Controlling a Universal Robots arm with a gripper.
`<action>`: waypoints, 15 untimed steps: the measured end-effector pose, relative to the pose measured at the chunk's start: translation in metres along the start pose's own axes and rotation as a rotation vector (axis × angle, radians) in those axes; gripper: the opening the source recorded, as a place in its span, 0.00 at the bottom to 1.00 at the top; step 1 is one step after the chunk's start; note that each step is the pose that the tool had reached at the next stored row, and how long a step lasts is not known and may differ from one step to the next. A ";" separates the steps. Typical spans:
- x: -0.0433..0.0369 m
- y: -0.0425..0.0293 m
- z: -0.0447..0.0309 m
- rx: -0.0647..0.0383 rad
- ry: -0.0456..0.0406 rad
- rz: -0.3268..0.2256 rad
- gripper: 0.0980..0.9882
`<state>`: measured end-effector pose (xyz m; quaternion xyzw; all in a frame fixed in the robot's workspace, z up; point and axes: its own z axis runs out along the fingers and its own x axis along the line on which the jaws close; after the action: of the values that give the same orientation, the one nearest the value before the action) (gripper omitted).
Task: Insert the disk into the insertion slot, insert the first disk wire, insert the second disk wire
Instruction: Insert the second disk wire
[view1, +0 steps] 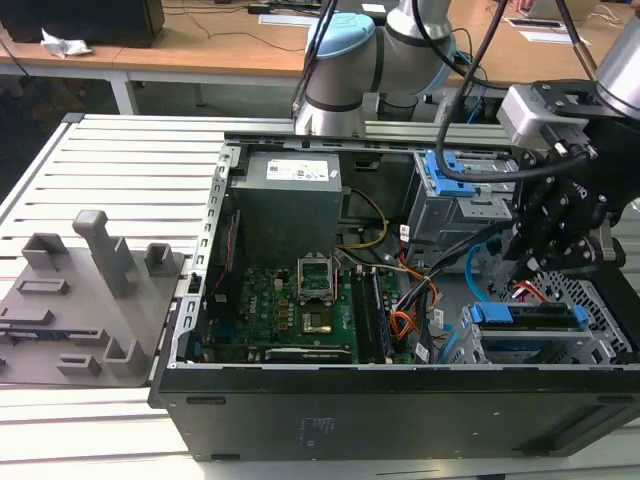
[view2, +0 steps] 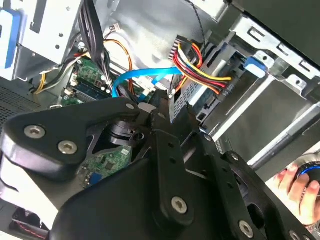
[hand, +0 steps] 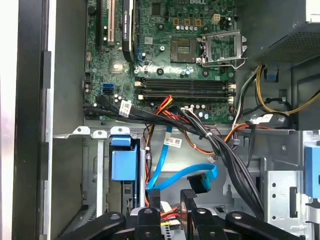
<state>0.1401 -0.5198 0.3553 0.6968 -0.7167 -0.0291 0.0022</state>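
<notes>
The disk (view1: 525, 318), in its blue carrier, lies inside the insertion slot (view1: 600, 345) at the exterior view's right. My black gripper (view1: 540, 262) hangs just above the disk's rear end. In the first wrist view the gripper (hand: 170, 200) has its fingers (hand: 153, 201) on either side of the red and yellow leads of the first disk wire (hand: 167, 213). That wire arches under the gripper (view1: 530, 292). The second disk wire (hand: 167, 175) loops loose beside the fingers, with its dark plug (hand: 200, 183) free. It also shows in the second wrist view (view2: 145, 76).
The open computer case holds a motherboard (view1: 290, 305), a power supply (view1: 290, 200) and a taller cage with a blue latch plate (view1: 455, 170). Black cable bundles (hand: 220, 150) cross near the slot. A person's hand (view2: 300, 187) is at the case's edge. Grey fixtures (view1: 90, 290) stand outside.
</notes>
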 end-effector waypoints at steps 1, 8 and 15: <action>-0.0002 -0.0043 -0.0001 -0.001 0.0001 0.000 0.23; -0.0020 -0.0059 -0.0156 -0.002 0.0016 -0.044 0.23; -0.0065 0.0141 -0.0140 -0.003 0.0027 -0.074 0.23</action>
<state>0.1269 -0.5135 0.3702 0.7228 -0.6904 -0.0292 0.0030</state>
